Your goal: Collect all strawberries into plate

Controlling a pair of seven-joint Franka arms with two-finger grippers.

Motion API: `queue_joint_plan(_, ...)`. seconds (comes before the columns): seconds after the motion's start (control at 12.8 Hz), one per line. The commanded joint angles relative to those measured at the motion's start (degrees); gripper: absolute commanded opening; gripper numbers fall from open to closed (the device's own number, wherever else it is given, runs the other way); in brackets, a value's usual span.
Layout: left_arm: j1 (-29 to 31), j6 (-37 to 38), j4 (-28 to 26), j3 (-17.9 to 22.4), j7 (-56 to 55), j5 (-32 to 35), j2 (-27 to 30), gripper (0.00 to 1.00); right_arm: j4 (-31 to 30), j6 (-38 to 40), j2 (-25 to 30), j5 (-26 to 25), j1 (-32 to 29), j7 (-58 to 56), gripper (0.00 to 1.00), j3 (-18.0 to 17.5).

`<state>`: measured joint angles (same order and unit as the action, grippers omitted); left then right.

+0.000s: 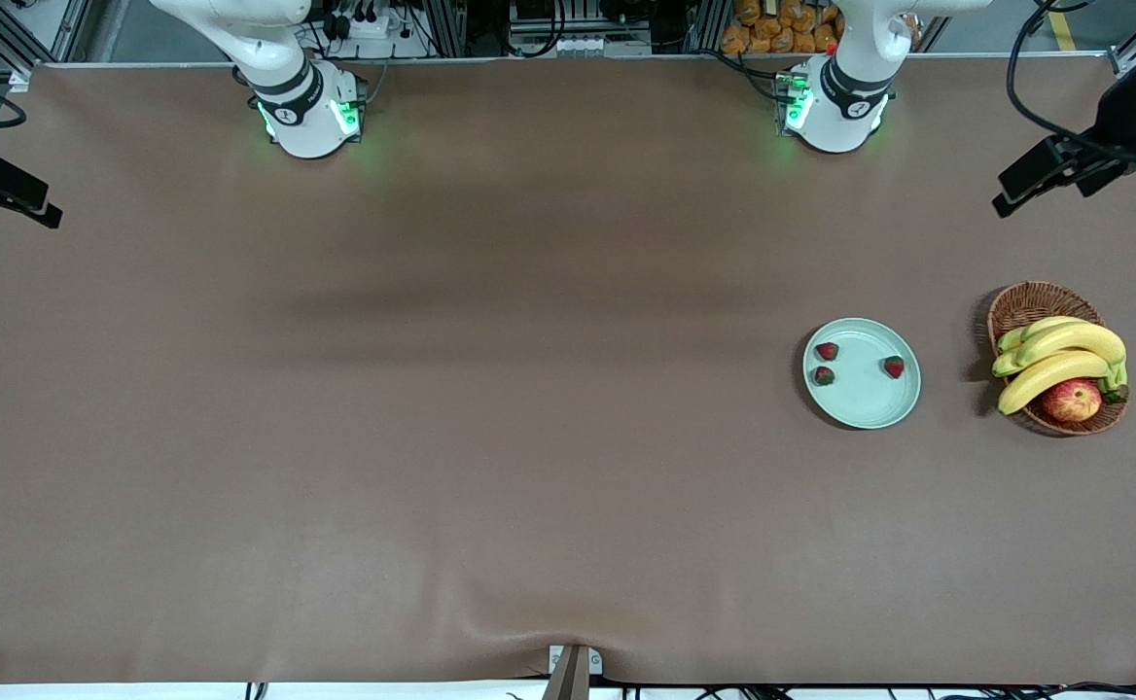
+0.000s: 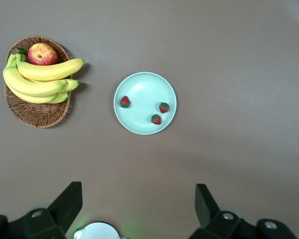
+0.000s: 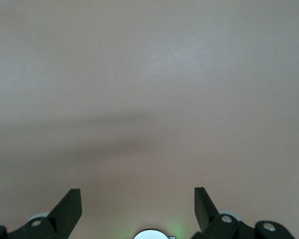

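Toward the left arm's end of the desk [image 1: 432, 437], plate [image 1: 869, 401] lies flat with all three strawberries on it: one [image 1: 827, 351] and another [image 1: 824, 375] close together, the third [image 1: 894, 367] apart, on the side facing the basket [image 1: 1033, 303]. Basket sits beside the plate, closer to the desk's end, holding bananas [image 1: 1064, 355] and an apple [image 1: 1072, 400]. Left end effector [image 2: 139, 209] hangs high over bare desk, fingers spread wide, holding nothing. Right end effector [image 3: 138, 209] likewise wide open, empty, over bare desk. Left arm is moving; right arm waits.
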<state>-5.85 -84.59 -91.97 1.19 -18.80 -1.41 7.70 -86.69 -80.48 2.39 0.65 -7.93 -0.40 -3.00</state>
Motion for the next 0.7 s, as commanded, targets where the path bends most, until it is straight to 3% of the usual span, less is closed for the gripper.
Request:
queue_joint_plan(0.0, -0.3, -0.67, -1.29, 1.09, 3.76, -0.27, 1.71, 1.0, 1.35, 0.59, -0.72, 0.76, -0.6, 0.66, 1.0, -0.43)
queue_joint_plan(0.63, -0.48, 3.55, 0.04, -0.75, 4.03, 3.95, 1.18, 1.0, 1.35, 0.5, -0.72, 0.76, -0.68, 0.66, 1.0, -0.43)
